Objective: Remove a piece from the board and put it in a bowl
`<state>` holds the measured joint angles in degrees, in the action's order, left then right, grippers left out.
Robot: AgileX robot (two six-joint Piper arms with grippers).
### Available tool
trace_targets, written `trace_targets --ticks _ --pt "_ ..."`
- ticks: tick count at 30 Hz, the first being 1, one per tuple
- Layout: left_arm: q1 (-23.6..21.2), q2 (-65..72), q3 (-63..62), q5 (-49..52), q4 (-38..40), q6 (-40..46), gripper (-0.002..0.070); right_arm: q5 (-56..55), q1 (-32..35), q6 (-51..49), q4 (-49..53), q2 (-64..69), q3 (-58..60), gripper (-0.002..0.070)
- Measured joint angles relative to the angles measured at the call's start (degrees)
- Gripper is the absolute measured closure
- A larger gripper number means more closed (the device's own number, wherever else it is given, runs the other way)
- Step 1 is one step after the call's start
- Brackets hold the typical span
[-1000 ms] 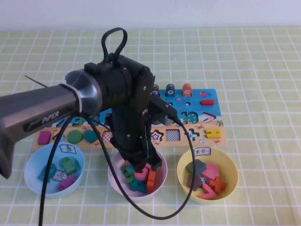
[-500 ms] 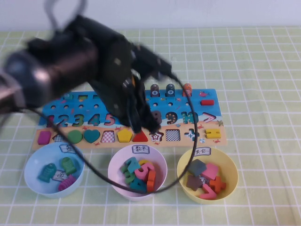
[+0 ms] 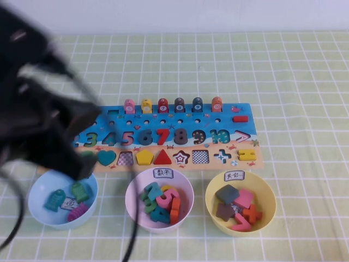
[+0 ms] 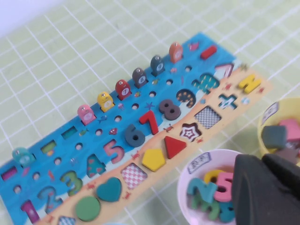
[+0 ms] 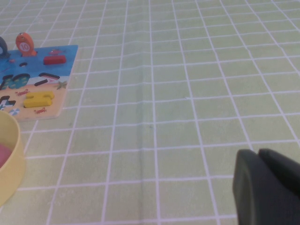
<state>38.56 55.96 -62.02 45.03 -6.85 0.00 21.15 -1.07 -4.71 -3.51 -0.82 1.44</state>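
Observation:
The blue board [image 3: 246,107] lies across the middle of the table; it also shows in the left wrist view [image 4: 199,61]. The pale pink bowl [image 3: 127,200] stands in front of it and holds several number pieces, among them the teal-blue piece [image 3: 153,192], also seen in the left wrist view [image 4: 202,187]. My left gripper [image 3: 82,164] is blurred at the left, above the table near the light blue bowl. In its wrist view the left gripper [image 4: 262,161] is shut and empty, above the pink bowl's rim [image 4: 185,178]. My right gripper [image 5: 258,154] is shut and empty over bare cloth, out of the high view.
A light blue bowl [image 3: 34,191] with fish pieces stands at the left. A yellow bowl [image 3: 267,188] with sign pieces stands at the right, its rim showing in the right wrist view [image 5: 11,159]. A green checked cloth covers the table.
My left arm has lifted from the pink bowl and swung up and to the left. A teal-blue piece now lies uncovered in the bowl. The board and bowls have not moved.

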Motion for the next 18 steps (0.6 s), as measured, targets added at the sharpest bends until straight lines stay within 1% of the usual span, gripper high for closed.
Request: trace_targets --ticks 4,8,13,16,18 --pt "0.0 -10.25 9.88 -4.38 0.0 -4.67 0.0676 0.0 0.0 0.0 0.0 0.0 0.0 0.0694" --pt "0.0 -17.25 17.95 -5.51 -1.14 -9.15 0.0676 0.0 0.0 0.0 0.0 0.0 0.0 0.0694" --pt "0.0 -19.44 22.9 -4.8 -1.49 -12.42 0.0676 0.0 0.0 0.0 0.0 0.0 0.0 0.0694" --pt "0.0 -19.44 23.32 -3.4 -3.98 -12.91 0.0676 0.0 0.0 0.0 0.0 0.0 0.0 0.0694" --pt "0.0 -19.44 23.32 -2.91 -4.1 -13.02 0.0676 0.0 0.0 0.0 0.0 0.0 0.0 0.0694"
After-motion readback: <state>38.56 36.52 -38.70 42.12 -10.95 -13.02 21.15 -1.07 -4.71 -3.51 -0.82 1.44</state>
